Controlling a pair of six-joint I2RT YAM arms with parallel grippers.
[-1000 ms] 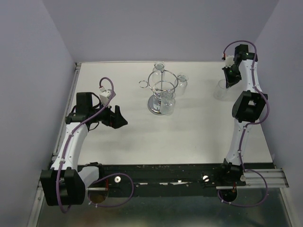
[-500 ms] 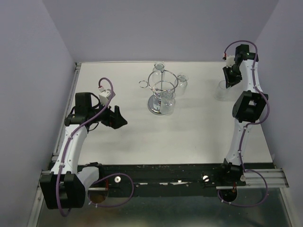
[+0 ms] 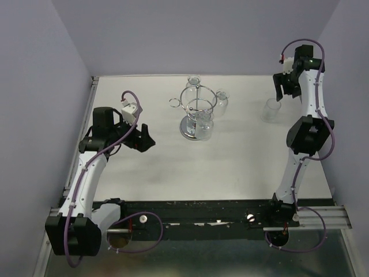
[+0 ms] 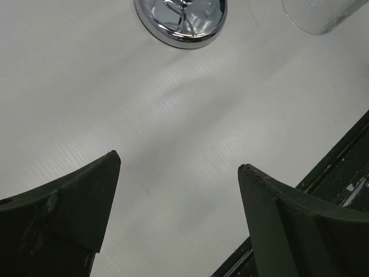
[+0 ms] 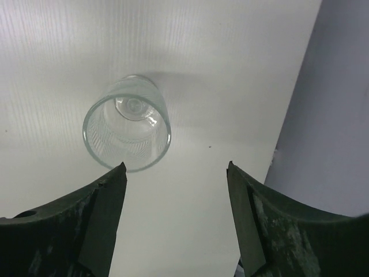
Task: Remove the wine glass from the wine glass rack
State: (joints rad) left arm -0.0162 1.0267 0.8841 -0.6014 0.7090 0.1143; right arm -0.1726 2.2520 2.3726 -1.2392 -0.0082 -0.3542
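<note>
The chrome wine glass rack (image 3: 195,107) stands at the table's back middle, with clear glasses (image 3: 221,99) hanging from its loops. One wine glass (image 3: 270,109) stands free on the table at the right, mouth up. My right gripper (image 3: 286,88) hangs open above and just behind it. In the right wrist view the wine glass (image 5: 127,124) sits ahead of the left fingertip, outside the open right gripper (image 5: 176,167). My left gripper (image 3: 145,140) is open and empty, left of the rack. In the left wrist view the left gripper (image 4: 180,160) faces the rack's disc base (image 4: 180,23).
The right wall (image 5: 340,115) rises close beside the right gripper. A black rail (image 3: 219,210) runs along the table's near edge. The bowl of a hanging glass (image 4: 323,14) shows at the top right of the left wrist view.
My right gripper has opened, let go of the wine glass and lifted back from it; the glass stays standing on the table. The left arm has shifted slightly toward the rack.
</note>
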